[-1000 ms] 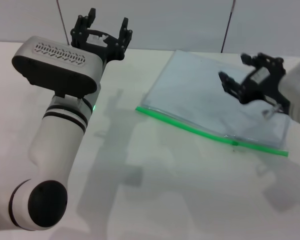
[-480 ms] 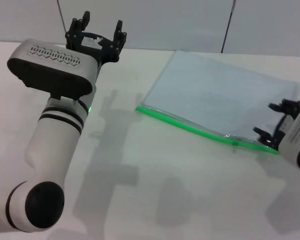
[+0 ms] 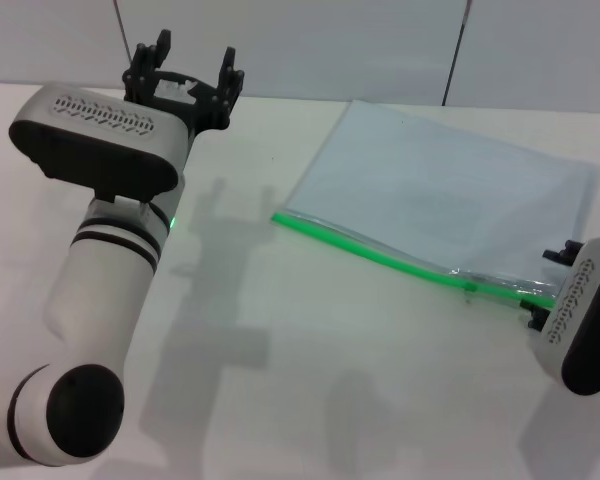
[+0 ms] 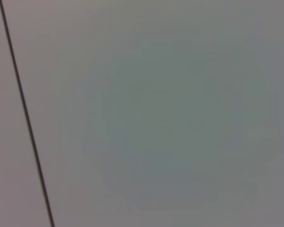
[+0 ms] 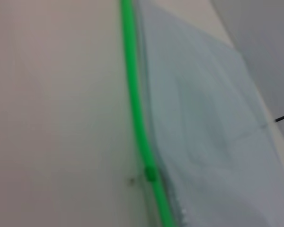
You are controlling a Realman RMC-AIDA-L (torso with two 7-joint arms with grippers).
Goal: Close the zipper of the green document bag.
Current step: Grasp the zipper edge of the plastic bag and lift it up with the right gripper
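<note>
The green document bag lies flat on the white table, right of centre. Its zipper runs along the near long edge as a bright green strip, with the small dark slider toward the right end. My right gripper is down at the zipper's right end, open, one fingertip on either side of the strip and mostly hidden by its wrist. The right wrist view looks along the zipper to the slider and the bag. My left gripper is raised at the far left, open and empty.
My left arm's grey and white body fills the left side of the head view. A grey wall rises behind the table. The left wrist view holds only that wall and a thin dark line.
My right gripper has come off the bag's middle and dropped toward me, to the zipper's right end. My left arm has drifted slightly to the left.
</note>
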